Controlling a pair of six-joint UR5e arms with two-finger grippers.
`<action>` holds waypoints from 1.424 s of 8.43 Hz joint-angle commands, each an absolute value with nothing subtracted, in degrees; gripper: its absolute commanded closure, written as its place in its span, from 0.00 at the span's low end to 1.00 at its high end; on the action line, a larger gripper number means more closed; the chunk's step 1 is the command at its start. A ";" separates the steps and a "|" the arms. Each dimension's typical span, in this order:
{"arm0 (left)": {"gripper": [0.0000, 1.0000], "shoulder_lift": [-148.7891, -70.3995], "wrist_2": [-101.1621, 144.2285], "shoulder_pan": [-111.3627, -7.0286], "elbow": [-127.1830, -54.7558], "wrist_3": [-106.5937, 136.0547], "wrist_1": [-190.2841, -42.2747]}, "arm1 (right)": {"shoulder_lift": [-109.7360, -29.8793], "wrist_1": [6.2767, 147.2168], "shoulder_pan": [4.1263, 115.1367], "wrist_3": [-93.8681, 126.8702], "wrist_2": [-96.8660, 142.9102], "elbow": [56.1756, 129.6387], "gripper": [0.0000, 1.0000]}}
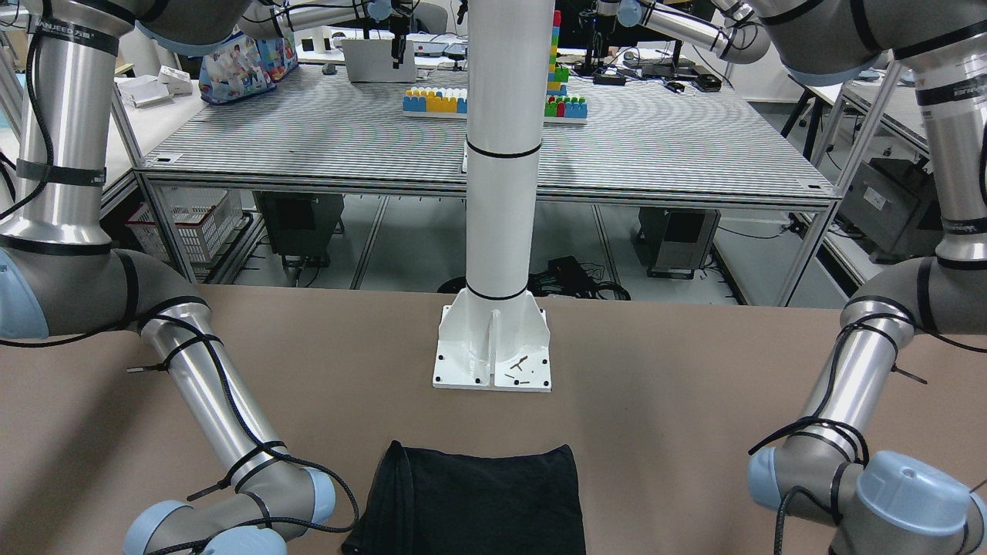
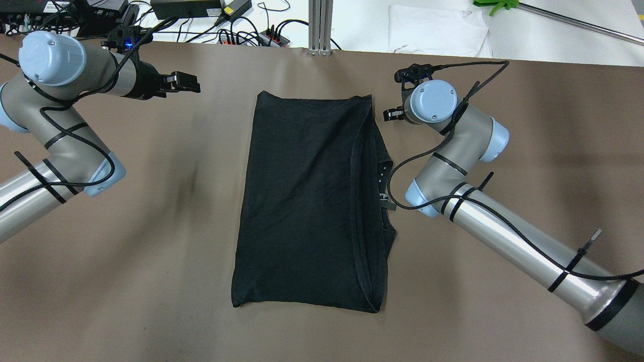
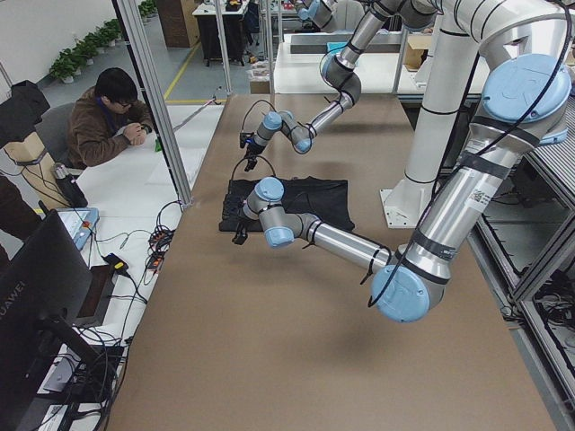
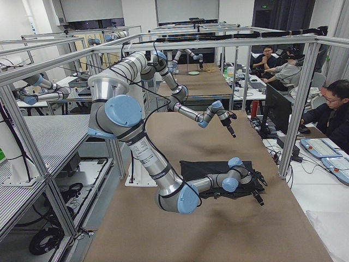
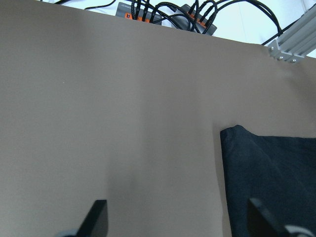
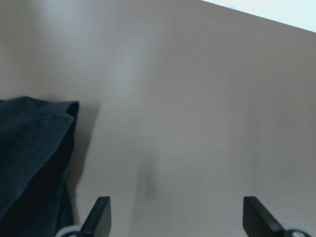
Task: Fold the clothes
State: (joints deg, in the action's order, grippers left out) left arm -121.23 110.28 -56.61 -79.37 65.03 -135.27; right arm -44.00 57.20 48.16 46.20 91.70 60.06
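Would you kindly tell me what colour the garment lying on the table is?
The garment is plain black; it shows best in the overhead exterior view.

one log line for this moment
black soft fabric garment: folded over, flat on brown table | left gripper: open, empty | right gripper: open, empty

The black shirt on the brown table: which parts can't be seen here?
Black fabric garment, front-facing view: one end cut off by the bottom edge.
Overhead view: lower layers hidden under its folded top layer.
Exterior right view: partly covered by the right arm.
Wrist views: only a corner shows.
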 commanded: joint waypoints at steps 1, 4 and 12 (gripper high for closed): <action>0.00 -121.64 110.30 -56.60 -79.10 65.13 -135.18 | -38.52 65.37 47.48 49.98 95.19 63.46 0.06; 0.00 -121.82 110.30 -56.60 -79.10 65.30 -135.18 | -37.79 64.78 41.15 58.09 91.96 63.46 0.06; 0.00 -122.26 110.13 -56.51 -78.40 65.48 -135.26 | -39.63 64.60 38.23 57.39 86.57 63.46 0.05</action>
